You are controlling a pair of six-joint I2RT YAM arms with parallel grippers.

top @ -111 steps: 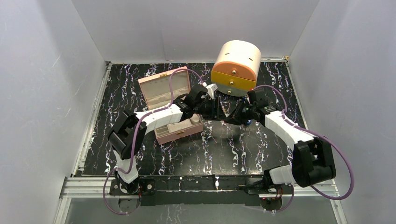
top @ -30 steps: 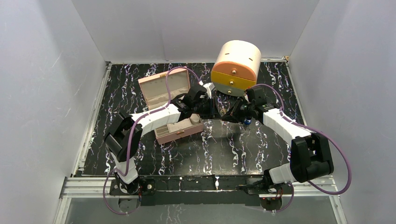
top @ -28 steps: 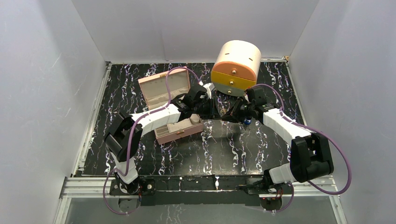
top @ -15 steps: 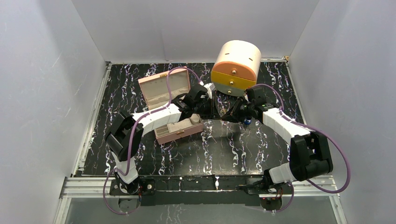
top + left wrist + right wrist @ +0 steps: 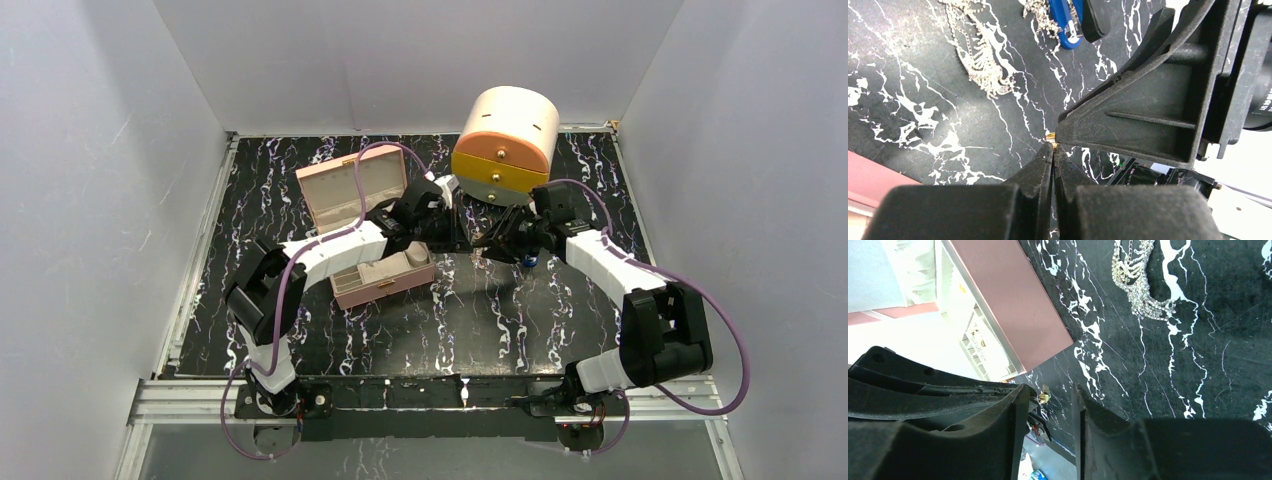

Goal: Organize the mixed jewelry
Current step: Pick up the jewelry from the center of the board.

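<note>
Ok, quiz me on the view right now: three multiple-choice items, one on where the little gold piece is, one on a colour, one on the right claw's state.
1. Where is the tiny gold piece?
A. Inside the pink box
B. At the tips of the left claw
C. On top of the round cabinet

2. What colour is the elongated object near the silver chain?
A. Red
B. Green
C. Blue

3. What state is the right claw in?
A. Open
B. Shut on the silver chain
C. Shut on the elongated object

Answers:
1 B: the left wrist view shows the piece pinched at that claw's closed tips.
2 C: it shows plainly blue against the dark marbled table.
3 A: the right wrist view shows its fingers apart, gripping nothing.
</note>
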